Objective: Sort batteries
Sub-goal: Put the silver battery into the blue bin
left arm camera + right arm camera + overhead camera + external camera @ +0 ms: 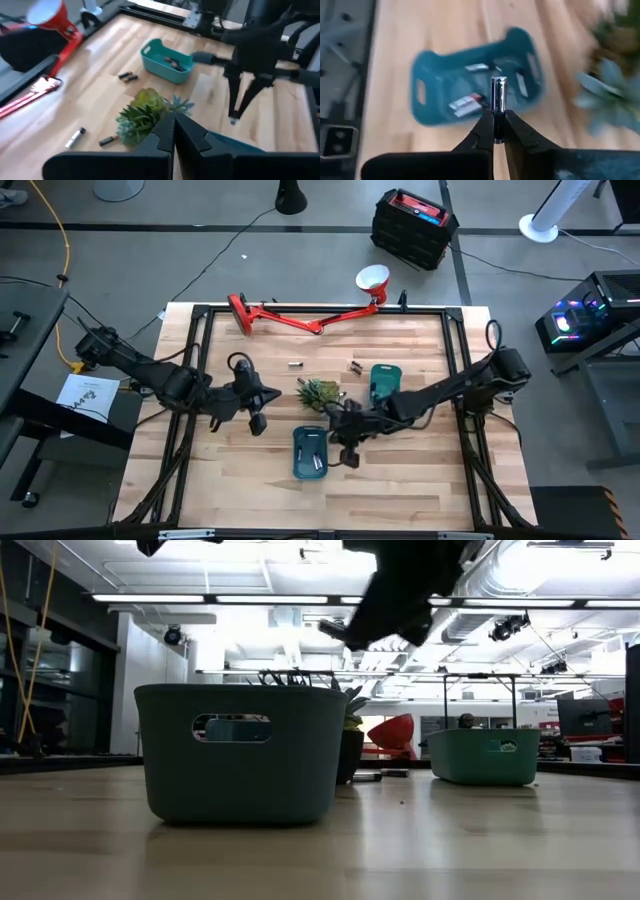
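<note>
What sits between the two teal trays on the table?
In the high view, the right gripper, holding a battery, reaches between the trays.

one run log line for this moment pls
right gripper: shut on battery, just right of near teal tray | left gripper: shut, empty, waiting left of plant

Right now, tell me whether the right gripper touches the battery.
Touching. The right wrist view shows the right gripper clamping the silvery battery between its fingers.

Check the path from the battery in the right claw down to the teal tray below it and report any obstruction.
Nothing visible blocks it. The right claw grips a silvery battery at a tilt, higher than and just to the right of the open teal tray, which already holds a few batteries.
</note>
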### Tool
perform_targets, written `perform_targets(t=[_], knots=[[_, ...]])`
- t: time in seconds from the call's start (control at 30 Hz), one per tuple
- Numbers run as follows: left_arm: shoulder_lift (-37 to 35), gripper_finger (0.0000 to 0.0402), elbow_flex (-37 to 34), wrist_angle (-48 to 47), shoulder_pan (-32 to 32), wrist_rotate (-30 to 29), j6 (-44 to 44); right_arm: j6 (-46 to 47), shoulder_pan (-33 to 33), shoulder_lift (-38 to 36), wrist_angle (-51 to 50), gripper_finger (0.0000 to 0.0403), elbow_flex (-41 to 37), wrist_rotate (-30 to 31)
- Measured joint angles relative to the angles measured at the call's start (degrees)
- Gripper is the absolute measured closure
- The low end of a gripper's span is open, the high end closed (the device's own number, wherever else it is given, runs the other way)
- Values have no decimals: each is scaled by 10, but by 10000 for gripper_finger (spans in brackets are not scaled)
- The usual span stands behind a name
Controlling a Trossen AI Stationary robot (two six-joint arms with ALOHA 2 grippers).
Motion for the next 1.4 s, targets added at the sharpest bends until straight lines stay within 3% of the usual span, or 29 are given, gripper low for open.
perform_targets(t=[0.3, 0.63, 0.73, 0.9, 1.1, 1.27, 1.4], knots=[[0, 401, 0, 11, -13, 27, -28, -26, -7, 52, 143, 400, 0, -41], [0, 401, 0, 19, -15, 15, -31, -55, -3, 64, 151, 397, 0, -55], [0, 401, 0, 32, -13, 14, -31, -49, -3, 78, 164, 368, 0, -41], [0, 402, 0, 38, -13, 13, -27, -30, -1, 79, 164, 283, 0, -37], [0, 394, 0, 39, -12, -2, -26, -52, -14, 29, 123, 197, 1, -33], [0, 372, 0, 34, 26, 0, -10, -62, -44, -46, 7, 181, 1, 48], [12, 347, 0, 0, 98, 58, 39, -66, -72, -109, -73, 185, 1, 114]])
